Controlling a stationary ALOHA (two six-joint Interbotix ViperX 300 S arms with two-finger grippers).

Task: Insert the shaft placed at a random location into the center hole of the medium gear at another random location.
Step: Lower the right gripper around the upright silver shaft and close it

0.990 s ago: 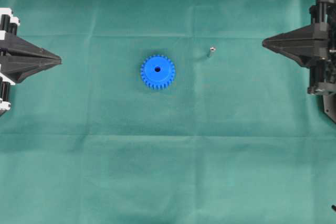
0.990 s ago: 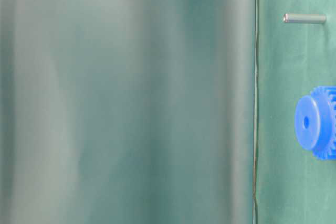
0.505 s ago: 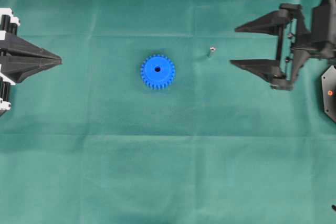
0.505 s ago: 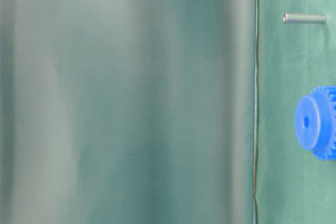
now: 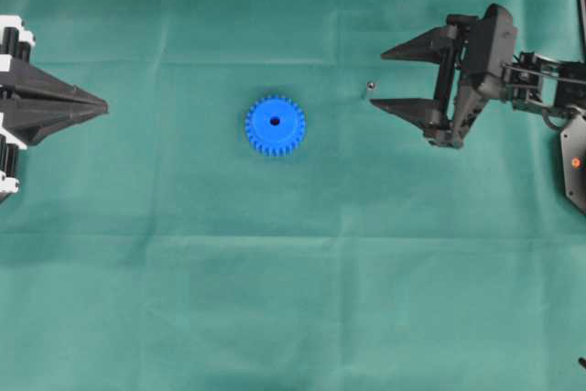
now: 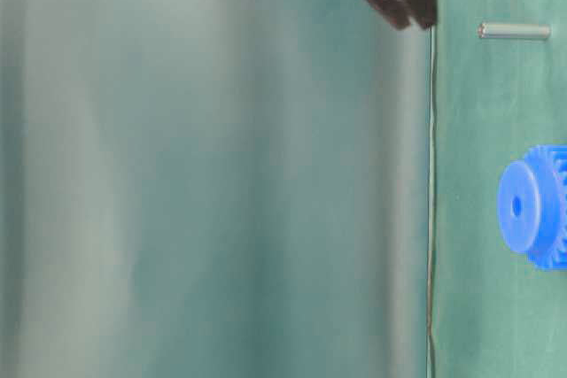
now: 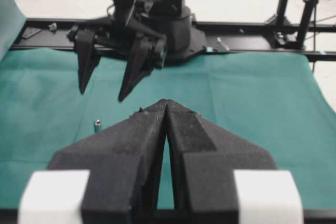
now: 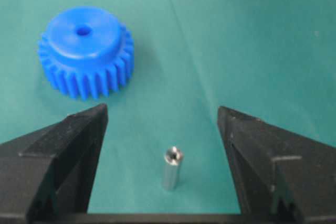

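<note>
Here, right hand [image 8: 164,121] spread wide around upright silvery shaft [image 8: 171,168]; toothed blue plastic gear [image 8: 86,51] beyond.

The black left gripper [image 5: 103,108] sat at the left edge, its pointed fingers pressed together. The black right gripper [image 5: 378,78] reached in from the right, its two tapered fingers [image 8: 68,145] spread wide apart.

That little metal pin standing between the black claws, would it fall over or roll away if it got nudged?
Probably yes. The shaft stands upright on a narrow end, tall for its width, so a sideways touch from the open right gripper would likely tip it. It looks round and smooth, so once down it might roll on the green cloth.
</note>
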